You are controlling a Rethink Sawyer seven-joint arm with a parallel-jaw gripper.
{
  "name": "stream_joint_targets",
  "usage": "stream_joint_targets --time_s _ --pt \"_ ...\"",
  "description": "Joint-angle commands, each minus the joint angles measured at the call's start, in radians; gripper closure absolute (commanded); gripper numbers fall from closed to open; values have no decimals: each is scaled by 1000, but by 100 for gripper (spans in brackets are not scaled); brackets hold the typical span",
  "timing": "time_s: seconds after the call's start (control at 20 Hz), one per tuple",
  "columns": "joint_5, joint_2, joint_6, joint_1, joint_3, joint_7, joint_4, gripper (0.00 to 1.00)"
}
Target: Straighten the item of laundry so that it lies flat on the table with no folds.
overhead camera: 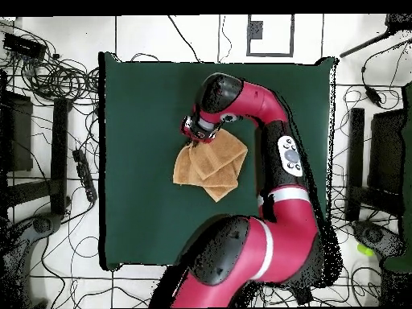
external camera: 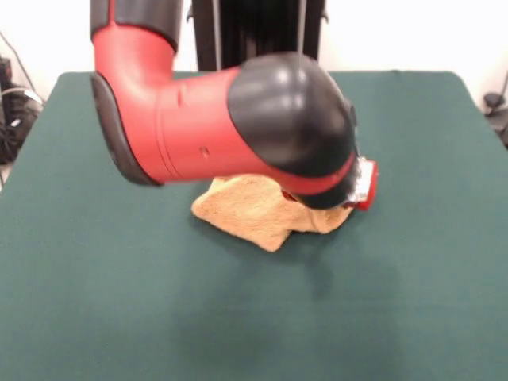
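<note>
**Towel still bunched**

Towel lies mid-table, crumpled with overlapping folds, so flattening is barely begun, I judge. Gripper sits at its corner; I cannot tell whether it grips anything.

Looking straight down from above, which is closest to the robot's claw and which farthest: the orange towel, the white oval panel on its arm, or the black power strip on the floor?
1. Orange towel: right under the gripper, at its corner.
2. White oval panel: on the arm, picture's right.
3. Black power strip: on the floor off the table's left edge, farthest.
</note>
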Motion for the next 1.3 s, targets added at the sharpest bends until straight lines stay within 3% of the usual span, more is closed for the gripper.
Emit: stream_joint_targets --time_s 0.05,0.45,0.75,1.0,1.3 --pt "0 -131 -181 -18 79 -203 289 100" --pt "4 -141 -238 -15 69 -123 299 100" --pt "55 -124 -159 -10 61 -34 261 100" --pt "65 -129 -109 -13 66 -68 254 100" --pt "32 -206 -182 -42 81 -175 382 100"
